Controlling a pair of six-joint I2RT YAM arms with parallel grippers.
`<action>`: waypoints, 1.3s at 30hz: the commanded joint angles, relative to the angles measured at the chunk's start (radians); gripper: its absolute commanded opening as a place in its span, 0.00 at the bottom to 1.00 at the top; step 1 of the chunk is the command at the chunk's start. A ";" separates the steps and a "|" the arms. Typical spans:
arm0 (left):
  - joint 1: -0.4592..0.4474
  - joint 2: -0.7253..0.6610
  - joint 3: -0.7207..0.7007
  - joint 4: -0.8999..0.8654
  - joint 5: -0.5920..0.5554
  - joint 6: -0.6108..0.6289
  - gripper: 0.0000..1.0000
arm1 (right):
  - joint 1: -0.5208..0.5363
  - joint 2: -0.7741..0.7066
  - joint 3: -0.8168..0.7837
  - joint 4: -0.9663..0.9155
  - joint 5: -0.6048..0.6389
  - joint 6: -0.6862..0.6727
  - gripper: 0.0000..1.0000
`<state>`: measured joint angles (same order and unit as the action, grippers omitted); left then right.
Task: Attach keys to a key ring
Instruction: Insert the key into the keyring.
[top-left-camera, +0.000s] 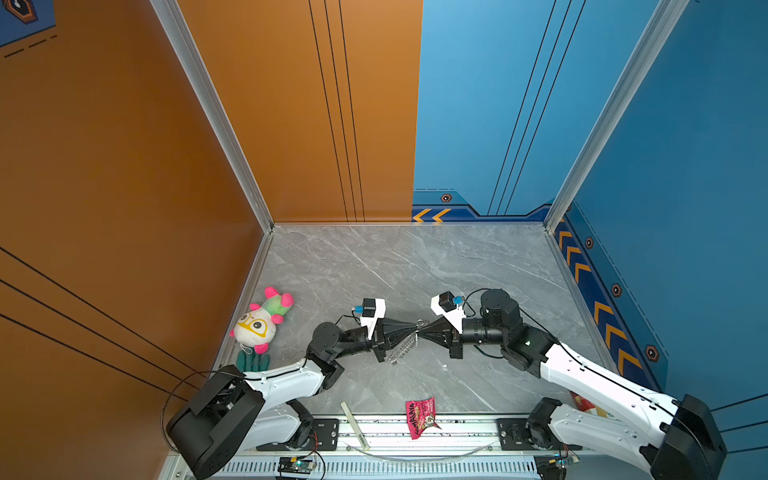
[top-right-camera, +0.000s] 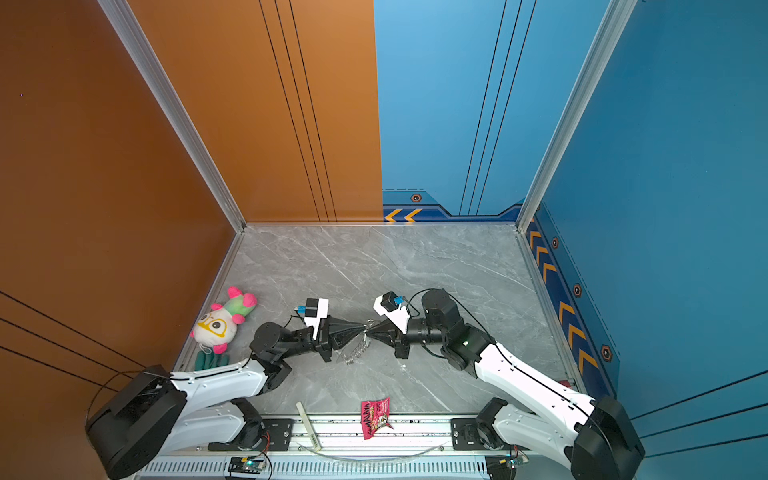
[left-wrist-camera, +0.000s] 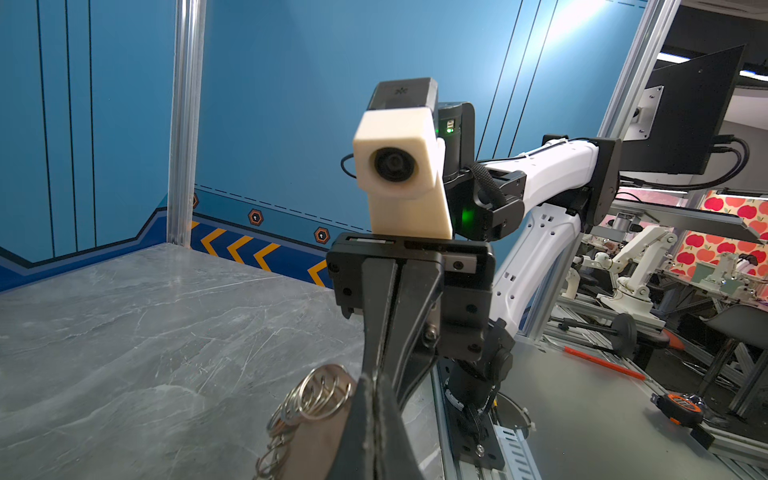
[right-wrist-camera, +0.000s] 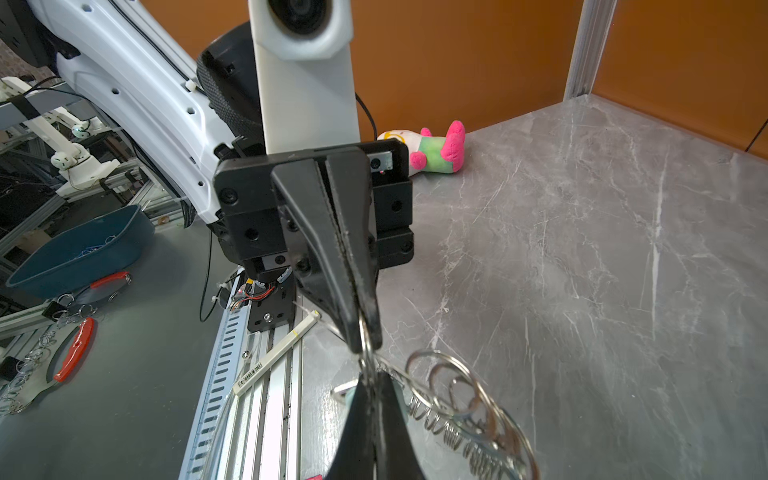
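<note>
Shut tip to tip, left tool (top-left-camera: 412, 328) and right tool (top-left-camera: 424, 328) pinch the ring (top-left-camera: 401, 349) dangling below; tugging apart could slip either grip.

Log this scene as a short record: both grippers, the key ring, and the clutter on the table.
left gripper: shut, a ring of the key ring pinched in its tips
right gripper: shut, tip to tip with the left; its hold unclear
key ring: chain of rings hangs below the meeting tips
key: not made out
clutter: plush toy by the orange wall; red packet at the near edge of the table
</note>
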<state>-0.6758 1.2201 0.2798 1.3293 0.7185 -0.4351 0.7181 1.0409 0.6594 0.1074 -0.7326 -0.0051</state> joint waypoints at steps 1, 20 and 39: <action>-0.024 -0.003 0.039 0.080 0.038 -0.016 0.00 | -0.009 0.001 -0.023 0.059 0.036 0.037 0.04; -0.031 0.036 0.052 0.080 0.073 -0.015 0.00 | -0.009 -0.033 -0.014 0.060 0.164 0.111 0.22; -0.036 0.061 0.061 0.079 0.099 -0.013 0.00 | 0.033 -0.001 0.024 0.049 0.261 0.129 0.23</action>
<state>-0.7036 1.2774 0.3111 1.3701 0.7811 -0.4431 0.7464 1.0657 0.6525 0.1421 -0.5098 0.1131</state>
